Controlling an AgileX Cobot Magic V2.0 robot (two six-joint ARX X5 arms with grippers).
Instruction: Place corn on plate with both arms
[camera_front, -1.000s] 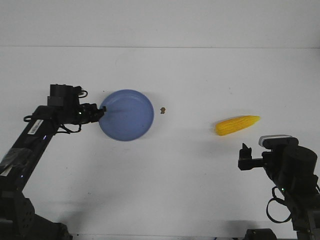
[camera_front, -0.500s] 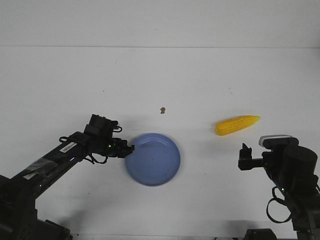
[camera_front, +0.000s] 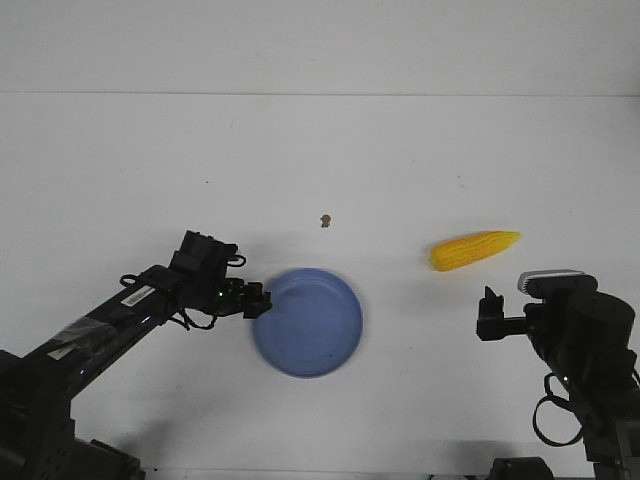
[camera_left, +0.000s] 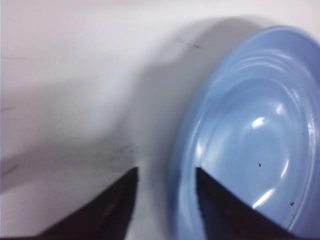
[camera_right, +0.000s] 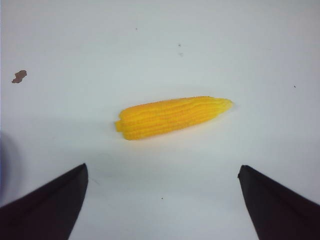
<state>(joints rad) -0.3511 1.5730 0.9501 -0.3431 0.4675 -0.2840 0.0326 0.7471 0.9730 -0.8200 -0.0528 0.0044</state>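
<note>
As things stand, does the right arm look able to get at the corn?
Probably yes: the right gripper is open, and the corn lies alone on bare table ahead of it, nothing between.

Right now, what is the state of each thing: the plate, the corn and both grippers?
plate: flat on the table, nothing in it.
corn: lying on the table, not held, apart from the plate.
left gripper: at the plate's left rim, jaws a little apart, one over the rim.
right gripper: wide open, near the corn, not touching it.
</note>
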